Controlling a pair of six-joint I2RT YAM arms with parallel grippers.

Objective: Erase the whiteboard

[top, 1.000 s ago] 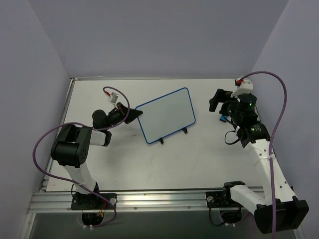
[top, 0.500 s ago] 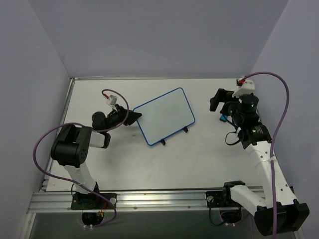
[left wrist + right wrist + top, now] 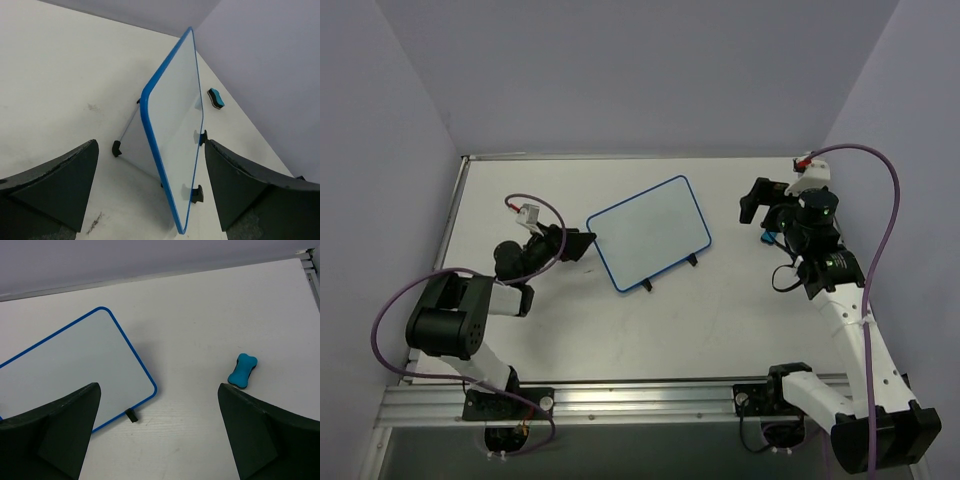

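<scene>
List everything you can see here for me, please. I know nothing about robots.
whiteboard: one, white with blue rim and black feet, propped up mid-table, no writing visible
eraser: one, blue with a dark base, on the table right of the whiteboard
table: one, white, under everything
walls: pale purple, on three sides of the table
rail: one, silver, along the near edge
cables: two, purple, one looping off each arm
left gripper: one, black, open, at the whiteboard's left edge
right gripper: one, black, open, near the eraser
</scene>
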